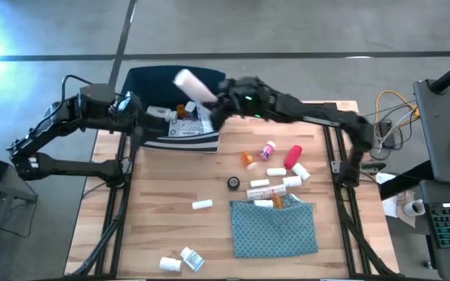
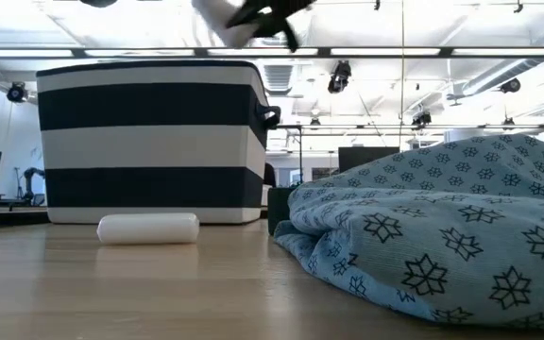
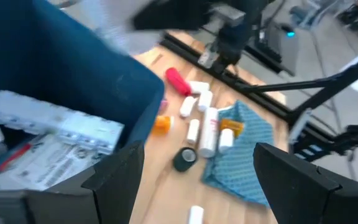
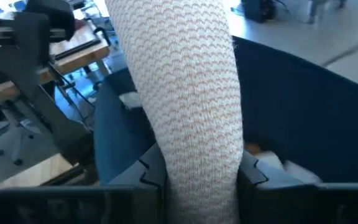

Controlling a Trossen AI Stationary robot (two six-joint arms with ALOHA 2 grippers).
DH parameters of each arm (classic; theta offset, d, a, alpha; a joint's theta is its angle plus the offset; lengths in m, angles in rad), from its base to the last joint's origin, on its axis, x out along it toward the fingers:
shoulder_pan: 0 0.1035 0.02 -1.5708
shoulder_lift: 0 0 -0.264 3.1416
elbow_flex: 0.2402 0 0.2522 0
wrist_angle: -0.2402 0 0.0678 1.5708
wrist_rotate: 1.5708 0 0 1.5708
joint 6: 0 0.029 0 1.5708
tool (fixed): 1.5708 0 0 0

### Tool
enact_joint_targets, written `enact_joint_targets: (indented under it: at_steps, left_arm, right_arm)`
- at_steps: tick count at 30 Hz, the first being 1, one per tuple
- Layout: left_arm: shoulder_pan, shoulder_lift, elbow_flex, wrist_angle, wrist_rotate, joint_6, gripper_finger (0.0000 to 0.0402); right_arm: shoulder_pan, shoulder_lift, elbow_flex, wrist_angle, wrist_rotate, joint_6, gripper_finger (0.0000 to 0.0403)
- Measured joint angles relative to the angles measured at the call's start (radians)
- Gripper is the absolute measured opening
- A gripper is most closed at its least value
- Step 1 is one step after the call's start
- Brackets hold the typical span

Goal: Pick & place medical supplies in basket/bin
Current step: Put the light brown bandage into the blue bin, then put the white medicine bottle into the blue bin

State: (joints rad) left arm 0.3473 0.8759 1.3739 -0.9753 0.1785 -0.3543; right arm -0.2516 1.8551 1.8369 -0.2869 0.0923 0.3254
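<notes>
My right gripper (image 1: 212,100) is shut on a white knitted bandage roll (image 1: 192,84) above the dark navy bin (image 1: 156,80), which stands at the table's far left. In the low view the roll (image 2: 217,21) and gripper show above the striped bin (image 2: 149,142). Inside the bin lie a white box (image 3: 55,121) and printed packets (image 3: 33,162). My left gripper (image 1: 137,109) hovers open at the bin's left rim. On the table lie a red tube (image 1: 293,157), an orange vial (image 1: 248,159), a black roll (image 1: 233,183) and white bottles (image 1: 201,204). My right gripper pinches the bandage roll by its near end (image 4: 197,155) between the two fingers (image 4: 153,177). It comes from the table's right, about level. The rest of the roll sticks out past the fingertips toward the far left. The roll is lifted clear above the bin.
A teal patterned cloth (image 1: 274,226) lies on the table's near right part, with small supplies at its far edge. Two white bottles lie near the table's near edge. A white cylinder (image 2: 147,228) rests in front of the bin.
</notes>
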Motion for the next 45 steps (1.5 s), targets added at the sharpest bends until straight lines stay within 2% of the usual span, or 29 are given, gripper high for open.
enact_joint_targets:
  at_steps: [4,8,9,15,19,22,30,34,37,40,45]
  left_arm:
    - [0.0,-0.017,0.0,-0.001,0.012,-0.03,0.0281]
    - [0.0,-0.039,0.0,-0.001,0.014,-0.052,0.0281]
    - [0.0,-0.045,0.0,-0.002,0.014,-0.053,0.0281]
    - [-0.002,-0.074,-0.008,-0.005,0.015,-0.069,0.0281]
    - [-0.002,-0.086,-0.026,-0.001,0.014,-0.053,0.0281]
    - [-0.002,-0.085,-0.046,-0.001,0.011,-0.05,0.0281]
    - [-0.002,-0.016,-0.071,0.006,0.008,-0.095,0.0281]
    - [-0.02,0.032,-0.074,-0.057,0.112,-0.058,0.0281]
    - [-0.096,0.033,-0.088,-0.161,0.131,-0.028,0.0281]
    - [-0.21,-0.005,-0.131,-0.219,0.091,-0.043,0.0281]
    - [-0.428,-0.098,-0.242,-0.218,0.068,-0.219,0.0281]
  right_arm:
    - [-0.032,0.2,0.26,-0.035,-0.049,-0.044,0.0111]
    - [-0.06,0.35,0.515,-0.227,-0.067,-0.045,0.016]
    - [-0.063,0.364,0.52,-0.25,-0.064,-0.045,0.0175]
    - [-0.059,0.277,0.33,-0.281,-0.042,-0.073,0.0247]
    - [-0.033,0.179,0.252,-0.276,-0.038,-0.138,0.0274]
    - [-0.009,0.106,0.19,-0.306,-0.031,-0.151,0.0285]
    - [0.057,-0.113,-0.003,-0.403,0.07,-0.161,0.029]
    - [0.078,-0.192,-0.119,-0.425,0.1,-0.096,0.0288]
    - [0.082,-0.256,-0.199,-0.421,0.112,-0.031,0.0286]
    - [0.088,-0.294,-0.276,-0.423,0.121,0.024,0.0286]
    - [0.097,-0.34,-0.362,-0.413,0.12,0.073,0.0287]
